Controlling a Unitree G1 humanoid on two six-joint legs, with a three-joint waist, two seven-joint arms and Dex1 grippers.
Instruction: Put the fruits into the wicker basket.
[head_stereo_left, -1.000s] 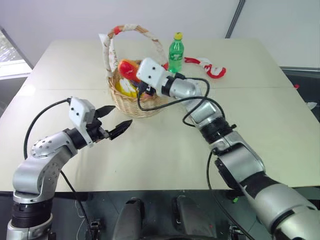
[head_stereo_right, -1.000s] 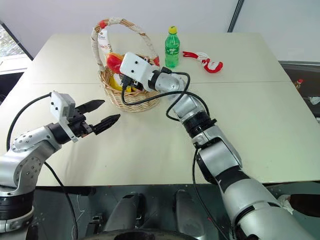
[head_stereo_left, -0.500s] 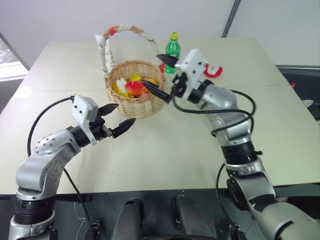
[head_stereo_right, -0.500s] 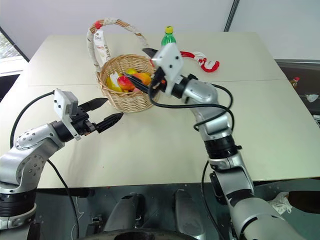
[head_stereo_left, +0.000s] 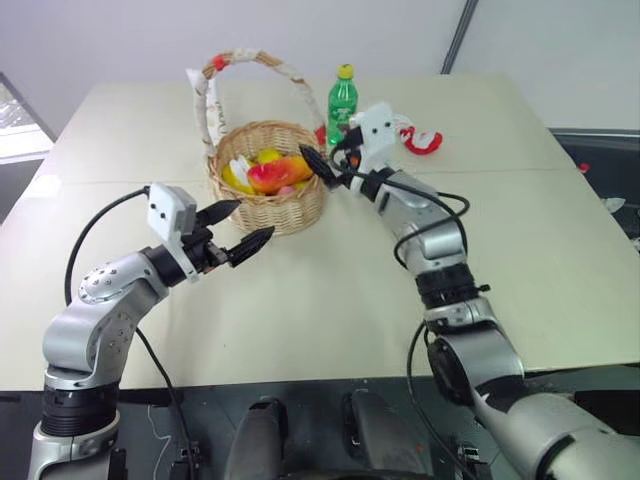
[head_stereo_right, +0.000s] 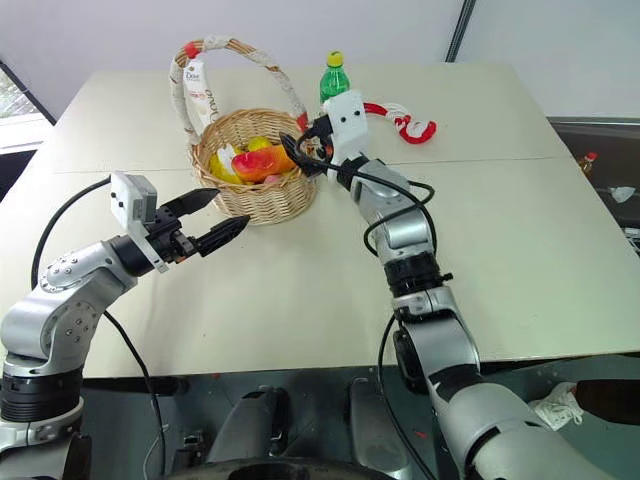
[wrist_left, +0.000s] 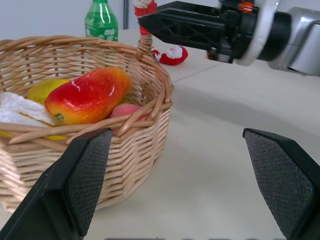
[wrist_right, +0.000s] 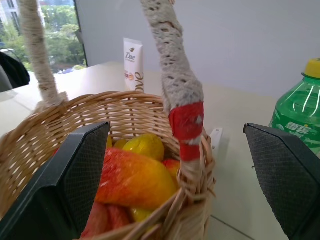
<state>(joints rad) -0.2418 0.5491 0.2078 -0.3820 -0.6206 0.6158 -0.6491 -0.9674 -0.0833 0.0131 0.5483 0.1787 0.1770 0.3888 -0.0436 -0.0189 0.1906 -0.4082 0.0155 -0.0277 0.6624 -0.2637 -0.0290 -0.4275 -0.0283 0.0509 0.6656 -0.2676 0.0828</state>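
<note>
Right tool (head_stereo_left: 322, 166) at handle of basket (head_stereo_left: 268, 200), open; mango (head_stereo_left: 277, 173) inside.

Head stereo pair looks forward and down from above over the table (head_stereo_left: 330, 290), both arms in shot; left and right eye share nearly the whole scene w/ a slight sideways offset. Left wrist cam sits low and close beside the wicker basket (wrist_left: 125, 145), facing its side wall and, past it, the right gripper (wrist_left: 185, 22) and green bottle (wrist_left: 101, 20). Right wrist cam looks in close over the basket rim by the handle base. Both wrist views share the mango (wrist_right: 135, 177) and bottle.
</note>
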